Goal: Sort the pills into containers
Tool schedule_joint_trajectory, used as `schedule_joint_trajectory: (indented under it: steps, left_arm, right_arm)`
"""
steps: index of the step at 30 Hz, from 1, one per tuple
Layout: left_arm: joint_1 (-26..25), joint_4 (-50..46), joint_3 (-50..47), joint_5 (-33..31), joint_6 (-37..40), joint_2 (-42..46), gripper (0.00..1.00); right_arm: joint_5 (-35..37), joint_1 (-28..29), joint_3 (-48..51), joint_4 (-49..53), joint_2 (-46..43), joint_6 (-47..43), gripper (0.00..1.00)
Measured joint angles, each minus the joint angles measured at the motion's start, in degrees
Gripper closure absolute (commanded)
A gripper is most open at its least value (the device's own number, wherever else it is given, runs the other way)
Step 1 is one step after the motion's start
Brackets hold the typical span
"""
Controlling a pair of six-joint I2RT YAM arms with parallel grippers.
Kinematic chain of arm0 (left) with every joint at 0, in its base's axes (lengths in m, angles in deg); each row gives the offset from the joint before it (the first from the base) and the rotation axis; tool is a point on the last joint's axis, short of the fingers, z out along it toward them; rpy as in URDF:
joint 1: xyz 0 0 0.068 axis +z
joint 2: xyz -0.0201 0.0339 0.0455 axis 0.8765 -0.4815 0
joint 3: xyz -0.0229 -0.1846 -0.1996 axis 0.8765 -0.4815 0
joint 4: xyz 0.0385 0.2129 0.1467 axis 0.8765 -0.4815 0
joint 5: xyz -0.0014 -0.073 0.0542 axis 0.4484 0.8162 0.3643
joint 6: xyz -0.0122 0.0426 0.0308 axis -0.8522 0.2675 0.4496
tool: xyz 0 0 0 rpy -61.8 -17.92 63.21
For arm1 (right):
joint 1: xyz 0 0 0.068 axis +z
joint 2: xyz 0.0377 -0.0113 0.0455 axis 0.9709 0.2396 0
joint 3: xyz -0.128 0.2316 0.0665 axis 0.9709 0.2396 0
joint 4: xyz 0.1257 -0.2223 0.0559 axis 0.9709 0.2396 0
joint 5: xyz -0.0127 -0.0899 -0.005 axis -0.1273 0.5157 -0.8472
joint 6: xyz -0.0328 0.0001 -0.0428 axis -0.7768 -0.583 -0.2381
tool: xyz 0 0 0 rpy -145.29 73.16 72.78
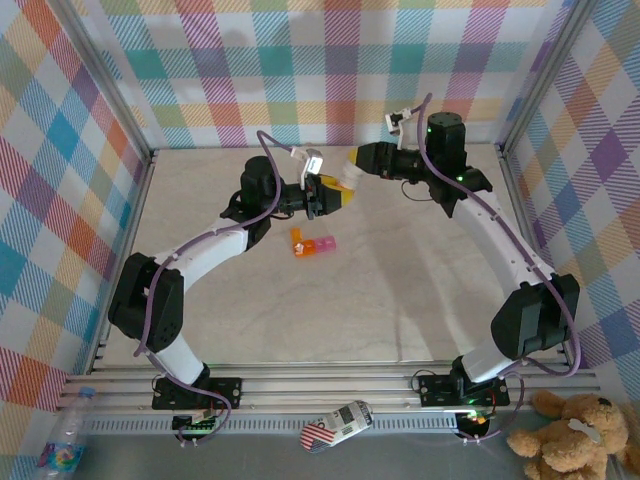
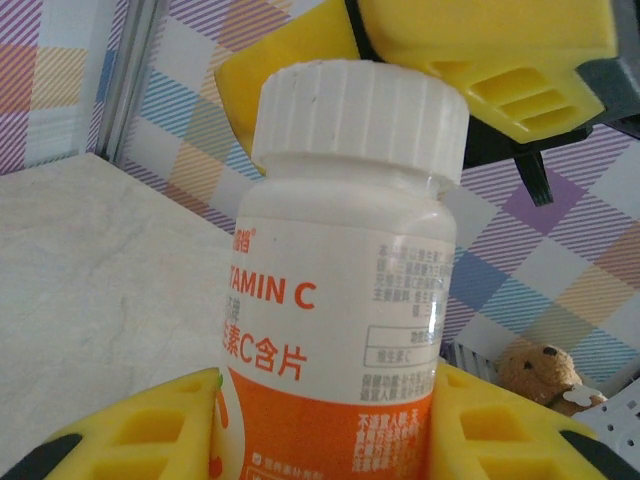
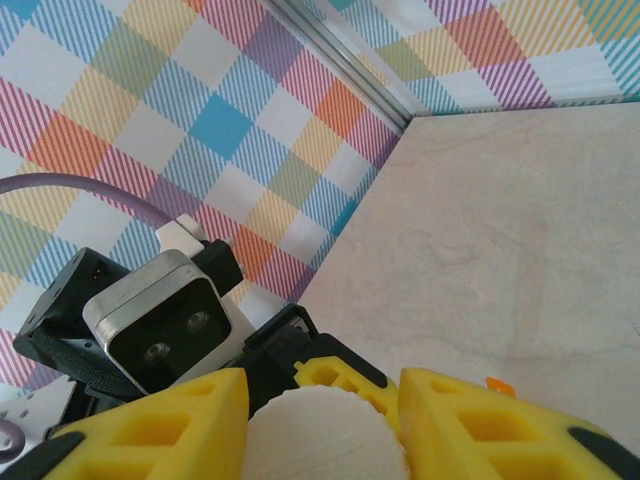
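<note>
**Two Grippers at One Pill Bottle**

The left gripper (image 1: 335, 197) is up in the air over the table (image 1: 400, 300), near the middle of the far edge. Its yellow fingers (image 2: 140, 430) are closed tight on the bottom part of a bottle (image 2: 340, 300). The bottle is white on top and orange below. It says "VITAMIN C" on it in orange letters. It stands almost straight up in the left wrist view.

The right gripper (image 1: 355, 158) comes in from the right side and meets the left one. Its fingers (image 3: 500, 420) sit on both sides of the white cap (image 3: 325, 440) and its jaws are closing, but they do not grip the cap yet. The cap (image 2: 360, 115) is on the bottle. It has little ridges all around it.

The containers (image 1: 313, 244) lie flat on the table, about in the middle, a bit nearer the far edge than the near one. They are on the near side of the two grippers and nothing is touching them. The strip has an orange box at its left end and pink boxes next to it. I cannot tell if any pills are inside.

A teddy bear (image 1: 570, 440) sits off the table, past the near right corner.
</note>
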Motion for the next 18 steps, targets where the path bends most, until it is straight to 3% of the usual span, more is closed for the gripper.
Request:
schedule_joint_trajectory:
  steps: [6,18]
  left_arm:
    - [0.0,-0.52,0.07,-0.5,-0.02,-0.11,1.0]
    - [0.28,-3.19,-0.5,-4.96,1.01,-0.11,1.0]
  right_arm:
    - [3.41,0.66,0.79,-0.9,-0.02,0.33,0.64]
    - [29.18,8.52,4.28,-3.45,-2.29,7.56,0.62]
